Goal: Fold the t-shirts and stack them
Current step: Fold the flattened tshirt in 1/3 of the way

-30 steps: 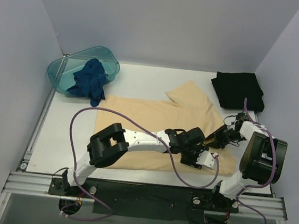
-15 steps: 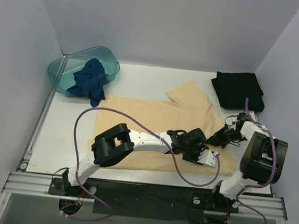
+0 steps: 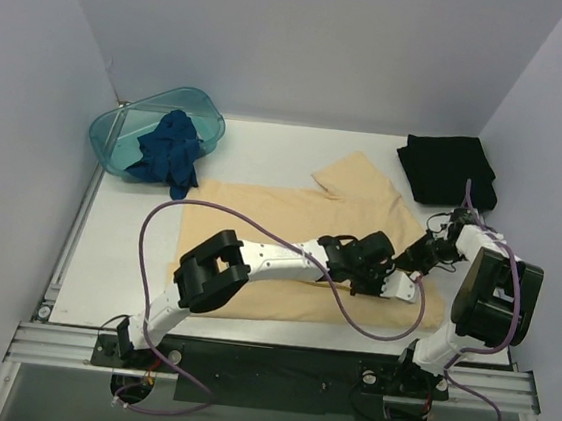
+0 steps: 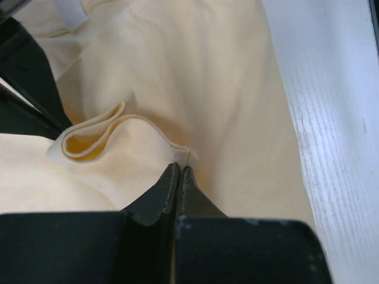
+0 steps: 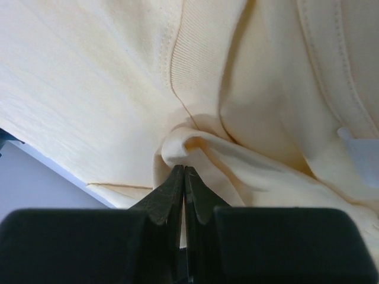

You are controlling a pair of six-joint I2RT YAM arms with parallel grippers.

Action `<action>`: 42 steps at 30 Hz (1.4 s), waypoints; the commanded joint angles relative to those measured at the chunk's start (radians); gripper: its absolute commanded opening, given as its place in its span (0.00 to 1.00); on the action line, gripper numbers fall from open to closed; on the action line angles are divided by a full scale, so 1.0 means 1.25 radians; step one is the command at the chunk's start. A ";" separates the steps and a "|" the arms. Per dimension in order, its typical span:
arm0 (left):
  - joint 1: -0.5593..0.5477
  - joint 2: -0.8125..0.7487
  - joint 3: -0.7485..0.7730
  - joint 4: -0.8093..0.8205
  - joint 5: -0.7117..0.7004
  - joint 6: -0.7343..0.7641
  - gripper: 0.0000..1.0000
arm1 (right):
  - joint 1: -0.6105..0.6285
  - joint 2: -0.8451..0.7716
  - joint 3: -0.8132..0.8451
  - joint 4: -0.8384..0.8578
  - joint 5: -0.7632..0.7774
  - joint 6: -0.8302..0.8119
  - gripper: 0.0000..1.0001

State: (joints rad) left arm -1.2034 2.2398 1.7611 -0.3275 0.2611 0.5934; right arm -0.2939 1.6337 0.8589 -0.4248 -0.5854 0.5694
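Both grippers we find clamped tight: left gripper (image 4: pixel 179 170) and right gripper (image 5: pixel 184 170) each pinch a raised fold of the pale yellow-tan cloth t-shirt (image 3: pixel 259 230), spread on the white table (image 3: pixel 266 159), near its right end. Black cloth t-shirt (image 3: pixel 448 168) lies folded beyond them.

White-and-black left arm (image 3: pixel 276 260) and right arm (image 3: pixel 493 293); looping purple cables (image 3: pixel 141 241); black tapered gripper fingers (image 4: pixel 155 198)
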 commanded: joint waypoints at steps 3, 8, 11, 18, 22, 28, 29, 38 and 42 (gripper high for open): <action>0.053 -0.036 0.085 -0.071 0.090 -0.088 0.00 | -0.002 -0.025 0.076 -0.097 0.061 -0.059 0.00; 0.095 -0.044 0.081 -0.091 0.137 -0.104 0.00 | -0.003 -0.072 0.102 -0.167 0.137 -0.101 0.24; 0.118 -0.043 0.065 -0.071 0.137 -0.149 0.00 | -0.004 -0.094 0.084 -0.182 0.146 -0.109 0.38; 0.197 -0.026 0.084 -0.019 0.099 -0.316 0.00 | 0.008 -0.167 -0.005 -0.179 0.126 -0.096 0.43; 0.228 0.005 0.119 -0.066 0.040 -0.405 0.00 | 0.018 -0.186 -0.005 -0.188 0.130 -0.122 0.41; 0.250 0.010 0.066 -0.052 0.048 -0.543 0.00 | 0.073 -0.209 0.017 -0.212 0.142 -0.162 0.20; 0.251 0.011 0.063 -0.046 0.045 -0.553 0.00 | 0.094 -0.195 0.025 -0.214 0.146 -0.165 0.17; 0.264 0.024 0.028 -0.025 0.024 -0.569 0.11 | 0.173 -0.077 0.097 -0.189 0.262 -0.102 0.04; 0.294 0.018 0.044 -0.075 -0.092 -0.599 0.24 | 0.163 -0.110 0.106 -0.196 0.382 -0.092 0.05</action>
State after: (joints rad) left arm -0.8799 2.2753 1.7985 -0.4042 0.2787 -0.1020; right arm -0.0784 1.5444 0.9489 -0.6277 -0.2829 0.4225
